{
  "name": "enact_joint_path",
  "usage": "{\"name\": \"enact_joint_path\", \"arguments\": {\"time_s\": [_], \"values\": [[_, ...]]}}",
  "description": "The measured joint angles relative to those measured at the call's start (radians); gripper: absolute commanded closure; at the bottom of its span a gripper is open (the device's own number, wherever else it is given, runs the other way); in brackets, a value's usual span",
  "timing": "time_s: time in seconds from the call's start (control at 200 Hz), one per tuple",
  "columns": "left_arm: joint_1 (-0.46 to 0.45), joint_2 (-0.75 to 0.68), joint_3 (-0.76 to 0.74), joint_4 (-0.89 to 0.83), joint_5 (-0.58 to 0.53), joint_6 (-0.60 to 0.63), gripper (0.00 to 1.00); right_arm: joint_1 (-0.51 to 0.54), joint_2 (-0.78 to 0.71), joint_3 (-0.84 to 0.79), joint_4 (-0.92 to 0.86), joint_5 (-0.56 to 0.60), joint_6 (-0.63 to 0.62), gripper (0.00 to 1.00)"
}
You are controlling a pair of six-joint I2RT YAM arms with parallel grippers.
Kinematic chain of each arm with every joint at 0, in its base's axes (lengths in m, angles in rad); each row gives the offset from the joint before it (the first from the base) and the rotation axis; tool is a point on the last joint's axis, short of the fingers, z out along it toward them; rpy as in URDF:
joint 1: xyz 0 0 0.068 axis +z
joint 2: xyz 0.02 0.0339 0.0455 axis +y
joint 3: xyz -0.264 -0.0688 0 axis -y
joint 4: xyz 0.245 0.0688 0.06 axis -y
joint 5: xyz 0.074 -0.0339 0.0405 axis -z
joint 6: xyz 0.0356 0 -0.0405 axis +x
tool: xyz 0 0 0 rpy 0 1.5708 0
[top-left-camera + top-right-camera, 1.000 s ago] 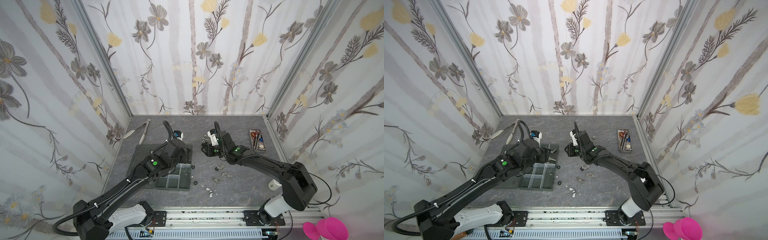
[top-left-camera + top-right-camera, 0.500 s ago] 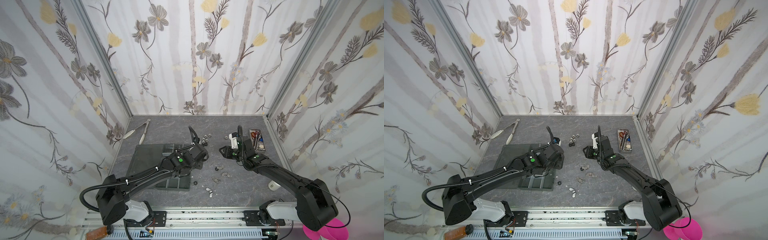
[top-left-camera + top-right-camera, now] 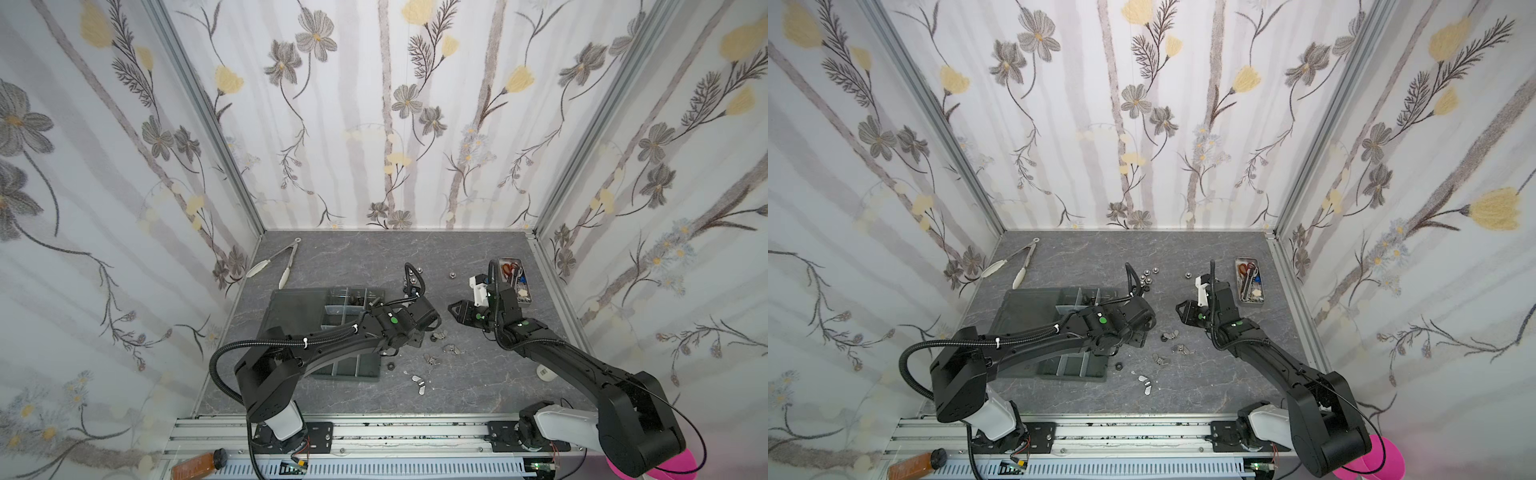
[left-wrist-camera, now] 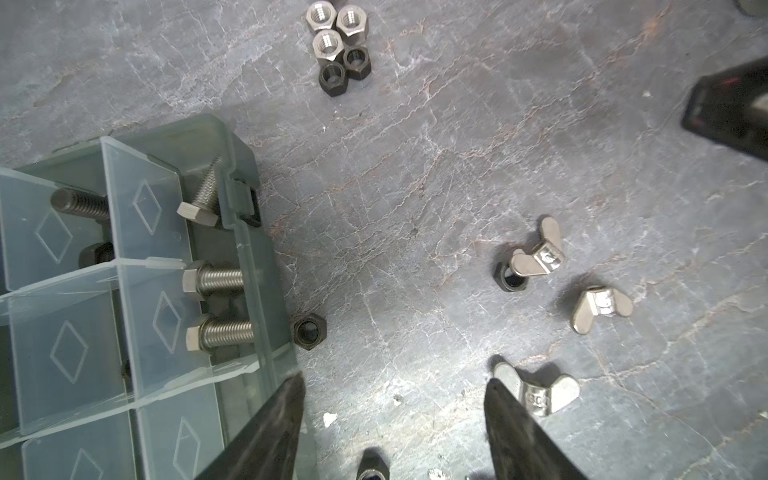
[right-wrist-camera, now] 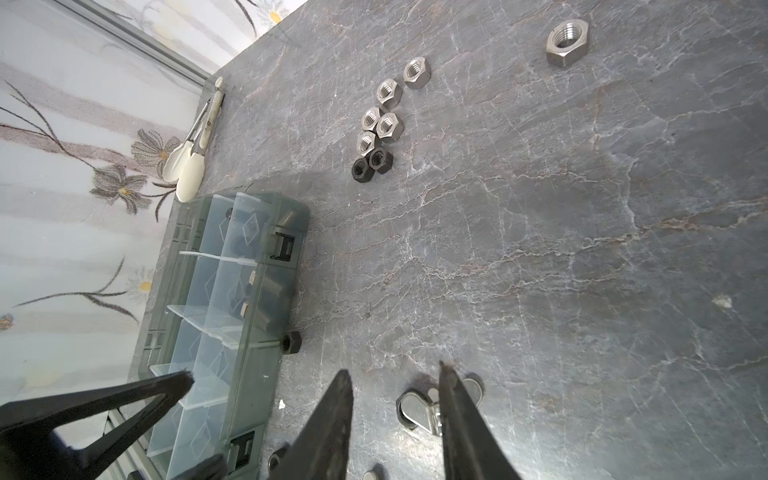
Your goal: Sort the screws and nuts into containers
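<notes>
No legible text or labels.

Long metal tongs with cream tips (image 3: pixel 279 262) are laid near the back left corner of the grey marbled tabletop (image 3: pixel 478 386). A narrow metal tray (image 3: pixel 524 304) holding red-handled scissors (image 3: pixel 508 268) is set by the right wall. A small white disc (image 3: pixel 546 372) is seen front right.

**Your cell: papered walls, grey stone-look top**

You worked inside a booth closed on three sides. Its white wallpapered walls (image 3: pixel 390 124), printed with grey and pale yellow flowers on long dark stems, rose at the back and on both sides. Slim aluminium corner posts (image 3: pixel 208 116) joined the panels. Before you lay a dark grey, marble-veined tabletop (image 3: pixel 478 386), matte, with faint pale cracks. A silver aluminium rail (image 3: pixel 395 432) closed its near edge. The light fell soft and even; you had only weak shadows on the tabletop.
</notes>
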Motion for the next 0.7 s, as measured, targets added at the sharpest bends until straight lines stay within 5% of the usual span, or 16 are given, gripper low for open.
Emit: {"name": "enact_joint_path", "arguments": {"time_s": [0.699], "values": [[0.066, 0.171, 0.002, 0.000, 0.015, -0.051, 0.23, -0.036, -0.015, -0.051, 0.031, -0.040, -0.008, 0.64]]}}
